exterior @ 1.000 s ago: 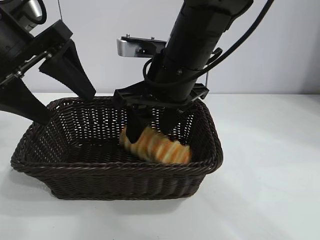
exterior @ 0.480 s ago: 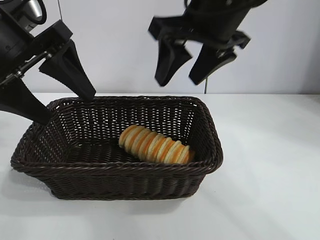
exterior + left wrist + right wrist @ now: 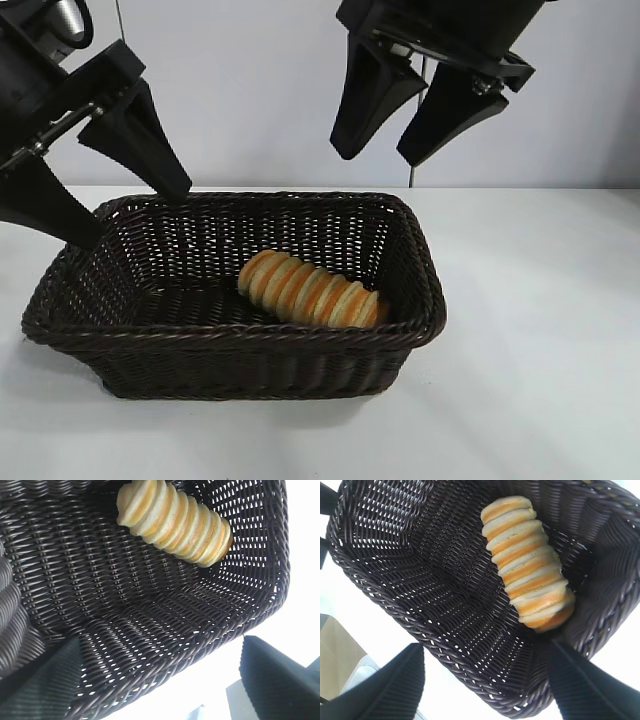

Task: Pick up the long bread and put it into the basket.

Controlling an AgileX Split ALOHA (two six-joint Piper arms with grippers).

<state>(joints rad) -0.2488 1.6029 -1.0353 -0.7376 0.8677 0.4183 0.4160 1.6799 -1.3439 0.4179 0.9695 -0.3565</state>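
No text, label, brand, number or sign can be read in any view. The long bread [image 3: 310, 289], the basket [image 3: 235, 340], the worktop [image 3: 540, 330] and both arms carry no legible markings.

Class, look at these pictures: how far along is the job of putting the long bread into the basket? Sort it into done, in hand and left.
Done: the cream, orange-striped spiral long bread lies on the floor of the dark brown woven wicker basket, touched by neither gripper.
In hand: nothing. The right gripper hangs open and empty above the basket; the left gripper sits open over its left end.
Left: nothing with the bread; at most, parking the arms.
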